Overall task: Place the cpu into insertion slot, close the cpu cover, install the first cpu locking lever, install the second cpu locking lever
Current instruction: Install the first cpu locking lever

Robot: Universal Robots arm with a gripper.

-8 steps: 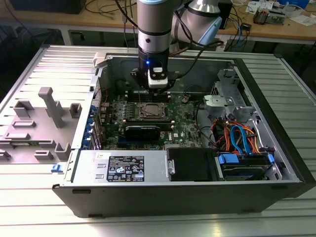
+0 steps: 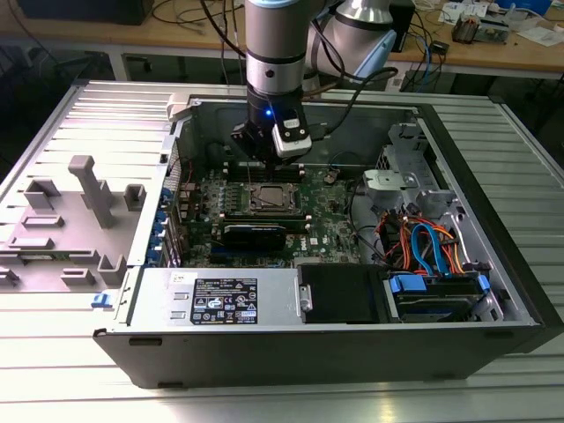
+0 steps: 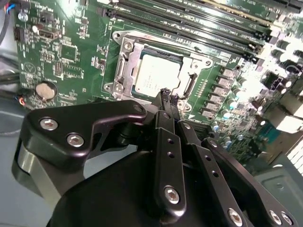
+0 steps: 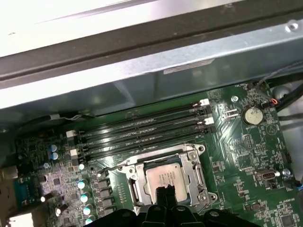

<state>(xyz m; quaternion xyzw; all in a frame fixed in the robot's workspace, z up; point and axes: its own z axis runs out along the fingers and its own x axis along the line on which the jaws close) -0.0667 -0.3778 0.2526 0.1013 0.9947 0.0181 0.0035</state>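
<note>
The cpu lies flat in the insertion slot on the green board, its silver top showing. The cpu cover lies down around it as a silver frame, also seen in the first wrist view as the cover around the cpu. My gripper hangs just above the socket's edge, fingers shut together with nothing between them. In the exterior view the gripper sits over the board, behind the socket. Whether the locking levers are latched I cannot tell.
Long black memory slots run beside the socket, and a coin battery sits farther along the board. The case wall rises close behind. A power supply, bundled cables and grey fixtures lie around.
</note>
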